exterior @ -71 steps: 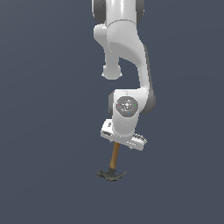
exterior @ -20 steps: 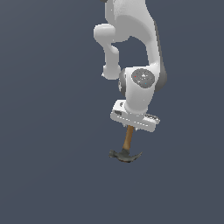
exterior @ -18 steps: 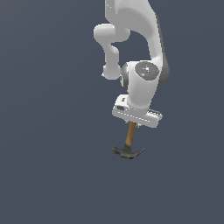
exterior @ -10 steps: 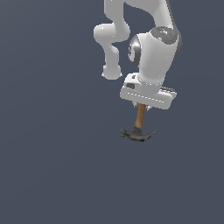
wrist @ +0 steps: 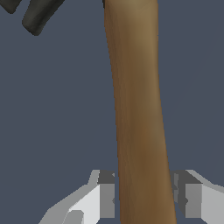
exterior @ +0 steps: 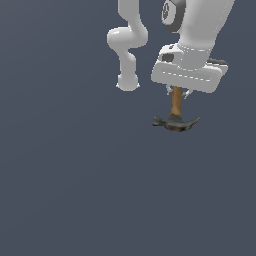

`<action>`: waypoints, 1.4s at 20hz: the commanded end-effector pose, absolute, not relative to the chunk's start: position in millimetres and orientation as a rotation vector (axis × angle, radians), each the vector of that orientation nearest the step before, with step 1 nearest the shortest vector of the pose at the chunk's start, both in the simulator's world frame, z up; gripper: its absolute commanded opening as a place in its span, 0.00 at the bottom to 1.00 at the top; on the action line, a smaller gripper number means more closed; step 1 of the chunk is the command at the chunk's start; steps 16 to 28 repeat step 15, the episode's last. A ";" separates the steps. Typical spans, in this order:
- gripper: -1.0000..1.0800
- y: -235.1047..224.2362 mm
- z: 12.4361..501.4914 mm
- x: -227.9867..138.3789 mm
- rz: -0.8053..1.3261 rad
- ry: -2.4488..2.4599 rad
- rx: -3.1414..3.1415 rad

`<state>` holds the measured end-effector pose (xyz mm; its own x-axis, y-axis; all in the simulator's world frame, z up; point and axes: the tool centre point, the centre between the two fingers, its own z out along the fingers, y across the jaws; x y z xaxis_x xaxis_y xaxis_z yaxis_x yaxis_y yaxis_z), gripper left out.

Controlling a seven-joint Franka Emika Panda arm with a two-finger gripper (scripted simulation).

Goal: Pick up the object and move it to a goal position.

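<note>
The hammer (exterior: 176, 114) hangs head down from my gripper (exterior: 177, 93) in the exterior view, well above the dark floor. Its orange-brown handle runs straight up into the white hand. Its dark grey-green head with the curved claw is at the low end. In the wrist view the handle (wrist: 138, 113) fills the middle of the picture, and my gripper (wrist: 144, 199) is shut on it, one finger (wrist: 105, 197) on each side. Part of the dark head (wrist: 39, 15) shows at a corner.
The white arm (exterior: 192, 30) reaches in from the top of the exterior view, with its elbow link (exterior: 127, 47) toward the exterior view's left. All around is a plain dark grey-blue ground with no other objects in view.
The arm has carried the hammer upward and toward the exterior view's right. The hammer still hangs head down in the shut gripper.
</note>
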<state>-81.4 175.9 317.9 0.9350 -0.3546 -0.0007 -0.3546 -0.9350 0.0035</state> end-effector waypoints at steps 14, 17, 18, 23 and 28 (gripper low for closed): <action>0.00 210.4 394.4 -114.3 0.000 -0.566 3.090; 0.00 210.5 394.6 -114.3 0.000 -0.566 3.090; 0.00 210.5 394.6 -114.3 0.000 -0.566 3.090; 0.00 210.5 394.6 -114.3 0.000 -0.566 3.090; 0.00 210.5 394.6 -114.3 0.000 -0.566 3.090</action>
